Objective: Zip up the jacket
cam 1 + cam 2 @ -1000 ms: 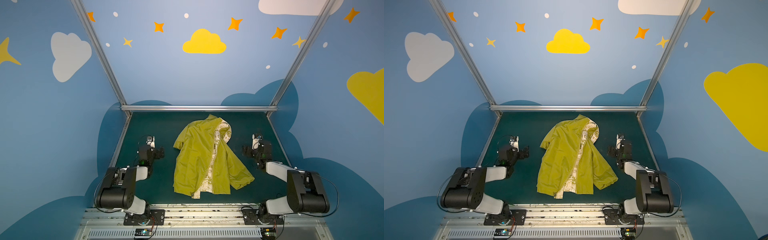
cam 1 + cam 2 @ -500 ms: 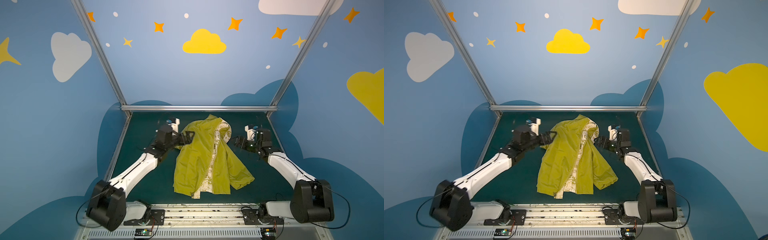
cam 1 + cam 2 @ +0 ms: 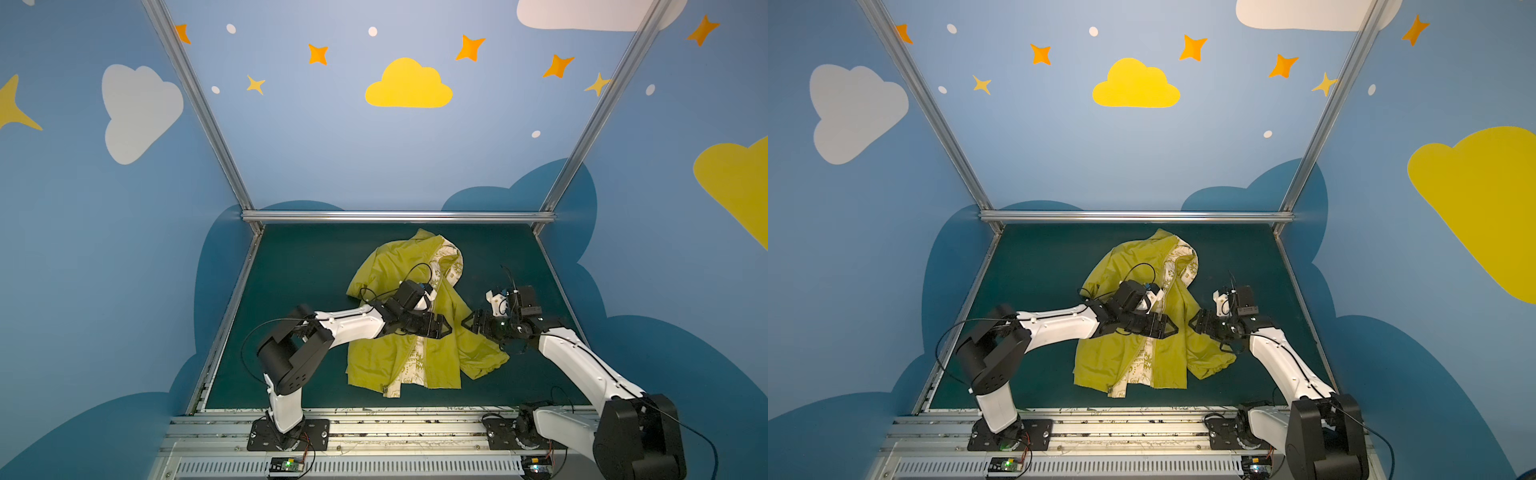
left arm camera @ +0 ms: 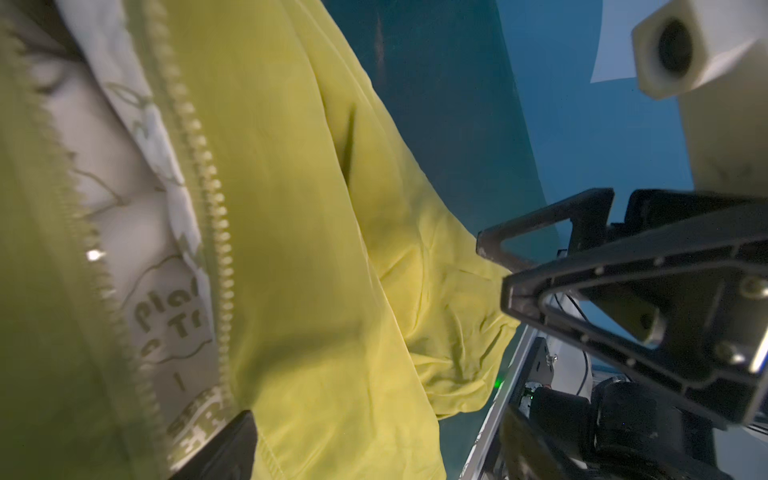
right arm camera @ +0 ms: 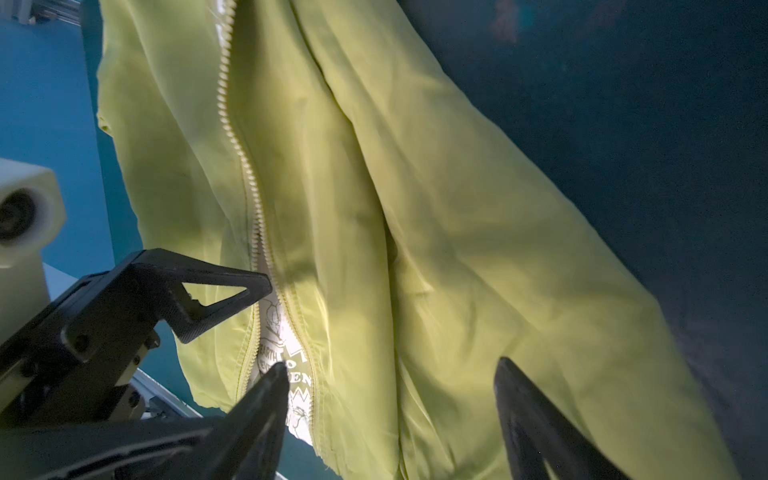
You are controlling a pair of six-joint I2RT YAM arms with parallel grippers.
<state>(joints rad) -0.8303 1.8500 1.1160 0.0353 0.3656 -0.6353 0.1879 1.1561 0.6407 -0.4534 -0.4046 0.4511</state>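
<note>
**Asker:** What is shown, and how far has the zipping got?

**Describer:** A dark green surface (image 3: 299,291) is shown. The mustard-yellow jacket (image 3: 376,361) is spread flat at its middle, with the hood laid toward the back wall. The work is judged to be barely started. The front is not closed: near the hem the zipper (image 4: 210,195) is parted, and cream printed lining (image 4: 137,291) is exposed between its two rows of teeth. Farther along, the rows are still parted, and lining is seen between them. No closing is seen to be done, so the whole of it is judged to be left.

**Asker:** And the pincers?

**Describer:** Both are held over the middle of the jacket, tip facing tip, just beside each other. The left pincer (image 3: 441,330) is spread wide above the parted zipper, and nothing is gripped by it. The right pincer (image 5: 391,365) is likewise spread wide over the front panel on its own side, and nothing is caught between its fingers (image 5: 270,395). Whether the cloth is touched by either cannot be told.
</note>
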